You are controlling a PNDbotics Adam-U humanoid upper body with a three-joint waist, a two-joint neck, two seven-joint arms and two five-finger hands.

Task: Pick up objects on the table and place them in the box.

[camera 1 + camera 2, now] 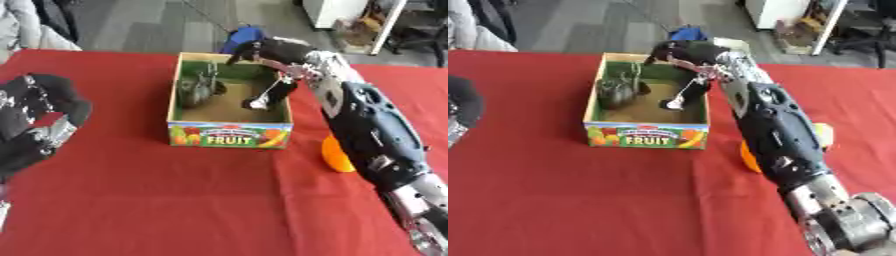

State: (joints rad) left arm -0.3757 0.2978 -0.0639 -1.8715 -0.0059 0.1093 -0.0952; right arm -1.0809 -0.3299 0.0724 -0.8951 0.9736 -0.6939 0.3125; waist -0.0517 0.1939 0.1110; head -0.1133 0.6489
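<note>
A cardboard box (229,135) with a FRUIT label and a green inside stands at the middle of the red table. A dark green object (197,90) lies in its left half. My right arm comes in from the lower right and crosses the box's right wall. My right hand (273,52) hangs over the far right corner, open, one finger slanting down into the box with a pale tip near the floor. An orange object (335,156) lies on the table right of the box, partly hidden by my arm. My left hand (39,117) hovers at the left edge.
A pale yellow thing (825,135) peeks out from behind my right forearm. Something blue (244,37) sits just beyond the box's far wall. The red cloth (175,200) spreads in front of the box. Chairs and a person's sleeve show at the far edge.
</note>
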